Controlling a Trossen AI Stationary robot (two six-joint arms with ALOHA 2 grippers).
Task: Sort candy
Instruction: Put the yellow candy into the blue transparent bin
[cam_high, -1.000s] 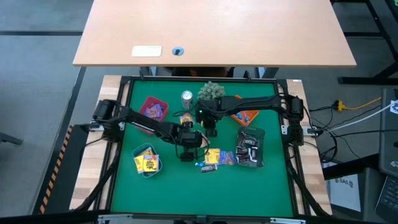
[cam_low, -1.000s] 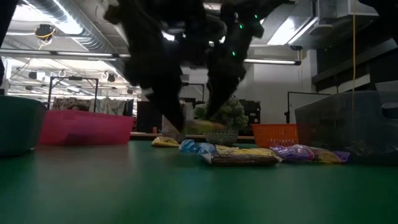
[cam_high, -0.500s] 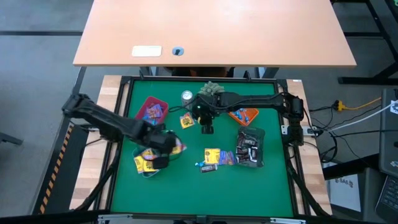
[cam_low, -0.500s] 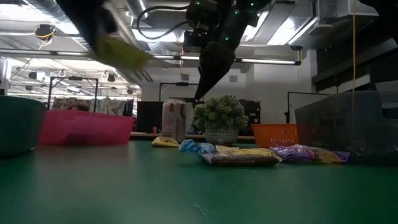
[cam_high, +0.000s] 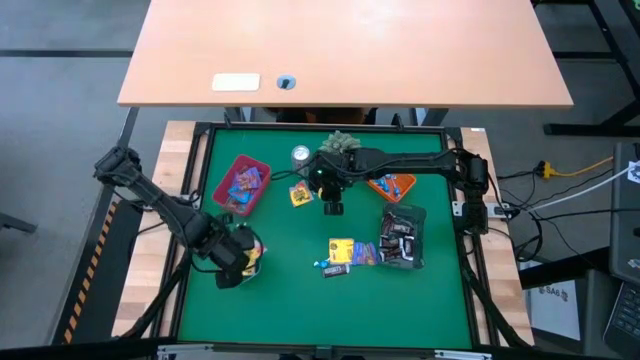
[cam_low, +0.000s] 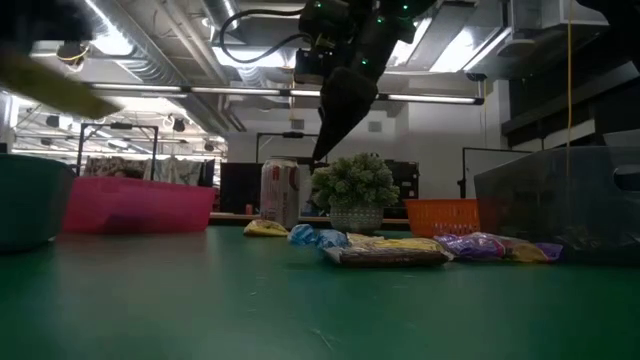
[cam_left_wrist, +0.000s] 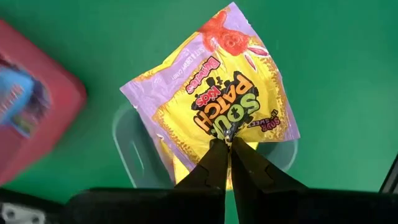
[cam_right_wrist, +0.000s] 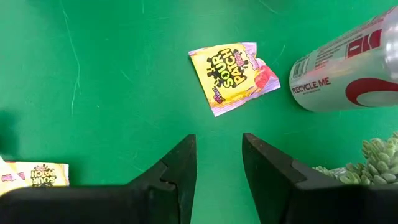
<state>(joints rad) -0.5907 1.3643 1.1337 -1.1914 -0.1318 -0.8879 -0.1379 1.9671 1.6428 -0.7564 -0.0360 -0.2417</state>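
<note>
My left gripper (cam_left_wrist: 227, 144) is shut on a yellow packet with purple edges (cam_left_wrist: 214, 93), right above a grey-blue tray (cam_left_wrist: 124, 134) at the table's near left that holds yellow packets (cam_high: 250, 262). In the low view the held packet (cam_low: 55, 85) shows blurred and high up. My right gripper (cam_right_wrist: 217, 149) hangs open above the table's middle (cam_high: 332, 206), with nothing between its fingers. Below it a loose yellow packet (cam_right_wrist: 233, 74) lies flat on the green mat. A heap of candy (cam_high: 345, 252) lies nearer the front. My left gripper pinches the yellow packet between its two fingertips, on the printed face near one edge (cam_left_wrist: 233, 127). The fingers come from above, pointing down. The packet hangs below them, spread out, clear of the grey-blue tray.
A pink tray (cam_high: 243, 183) with candy stands at the far left. A silver can (cam_high: 301, 155) and a green plant ball (cam_high: 340, 145) stand at the back, an orange tray (cam_high: 392, 186) and a clear tray of dark bars (cam_high: 403, 238) at the right.
My left gripper has swung from the table's middle toward the left and near edges, risen and rolled, carrying the yellow packet clear of the mat to above the grey-blue tray. My right gripper has risen a little and then kept still.
</note>
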